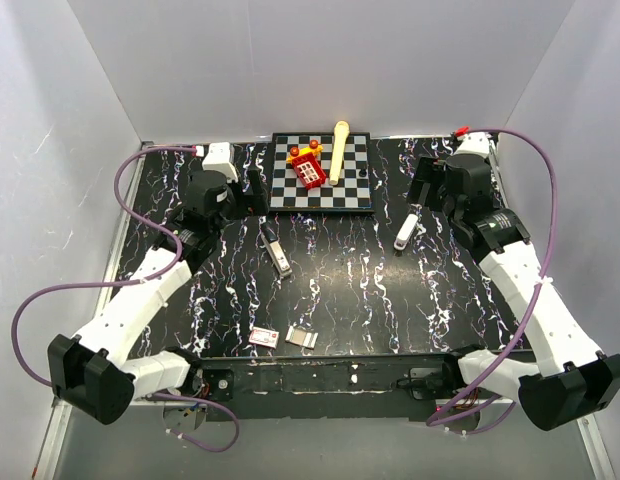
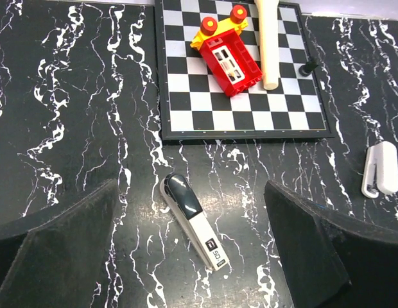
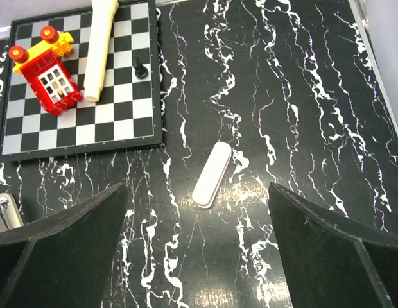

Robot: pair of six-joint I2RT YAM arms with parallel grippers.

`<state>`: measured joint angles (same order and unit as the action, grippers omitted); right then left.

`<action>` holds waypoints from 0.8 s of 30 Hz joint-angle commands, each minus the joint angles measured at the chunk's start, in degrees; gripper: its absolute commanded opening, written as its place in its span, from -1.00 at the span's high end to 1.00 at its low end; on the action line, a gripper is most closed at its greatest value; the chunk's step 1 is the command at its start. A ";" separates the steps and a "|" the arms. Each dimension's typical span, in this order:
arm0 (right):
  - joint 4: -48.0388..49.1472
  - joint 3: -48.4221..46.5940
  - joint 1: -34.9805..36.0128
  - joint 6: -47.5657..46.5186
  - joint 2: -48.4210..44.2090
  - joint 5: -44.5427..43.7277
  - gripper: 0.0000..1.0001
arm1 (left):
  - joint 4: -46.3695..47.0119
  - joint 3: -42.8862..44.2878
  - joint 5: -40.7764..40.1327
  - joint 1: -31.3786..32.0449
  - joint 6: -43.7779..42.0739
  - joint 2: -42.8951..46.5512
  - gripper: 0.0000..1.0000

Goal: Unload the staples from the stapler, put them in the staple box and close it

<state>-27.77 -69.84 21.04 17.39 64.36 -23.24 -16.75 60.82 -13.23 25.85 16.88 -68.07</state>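
Observation:
The stapler (image 1: 277, 252) lies flat and closed on the black marbled table, left of centre. In the left wrist view the stapler (image 2: 192, 221) shows a black rear cap and a silvery-grey body, set at a slant. My left gripper (image 2: 191, 187) hovers above it, open, with a dark finger on each side and well apart from it. In the top view the left gripper (image 1: 253, 190) sits behind the stapler. My right gripper (image 1: 422, 186) is open at the back right, holding nothing. The staples are out of view.
A white oblong object (image 3: 212, 174) lies under the open right gripper (image 3: 198, 189). At the back stands a chessboard (image 1: 358, 195) bearing a red toy (image 1: 308, 166), a wooden stick (image 1: 339, 150) and a black pawn (image 3: 140, 67). Near the front edge lie a red-and-white box (image 1: 264, 336) and a small silvery piece (image 1: 303, 337).

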 commanded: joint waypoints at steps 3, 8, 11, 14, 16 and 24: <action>-1.06 -1.17 0.32 -0.25 -0.46 -0.32 -0.97 | -2.40 -0.70 -1.35 1.05 2.10 2.33 -0.96; 0.43 1.55 0.23 -2.79 -1.60 7.22 -0.94 | -3.81 0.09 -0.83 1.05 2.98 2.42 -0.96; -2.01 0.15 0.32 -3.59 0.23 13.90 -0.89 | -5.39 0.70 -0.65 1.05 3.24 2.33 -0.96; -5.53 -2.22 1.72 -4.29 3.31 18.40 -0.85 | -7.85 2.63 0.49 1.05 3.15 1.37 -0.96; -6.07 -2.49 4.00 -4.47 4.37 18.67 -0.85 | -9.17 3.60 -0.29 1.05 3.42 0.75 -0.96; -4.84 -4.68 14.11 -3.85 11.48 18.15 -0.82 | -9.88 3.96 -0.04 1.05 4.47 1.19 -0.96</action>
<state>-33.41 -70.35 31.42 14.11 72.82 -6.04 -25.45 62.96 -13.56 26.72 20.51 -68.14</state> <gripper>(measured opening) 0.915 0.981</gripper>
